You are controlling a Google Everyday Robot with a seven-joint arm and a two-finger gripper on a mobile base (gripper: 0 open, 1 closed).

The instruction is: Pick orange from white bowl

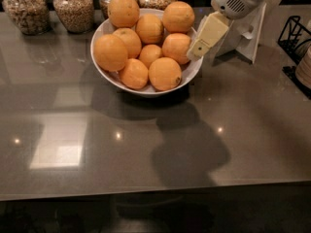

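A wide white bowl [111,74] stands at the back middle of the grey counter, heaped with several oranges. The nearest large orange [176,48] lies at the bowl's right side, with another [164,74] in front of it and one [178,16] behind. A smaller orange [150,55] sits in the middle of the pile. My gripper [200,46], cream-coloured under a white wrist, hangs over the bowl's right rim, right beside the right-hand orange. It holds nothing that I can see.
Several glass jars of grains [74,8] line the back edge behind the bowl. A white stand [250,33] rises behind the arm. A black wire rack [293,35] and a stack of plates [305,68] sit at the right edge.
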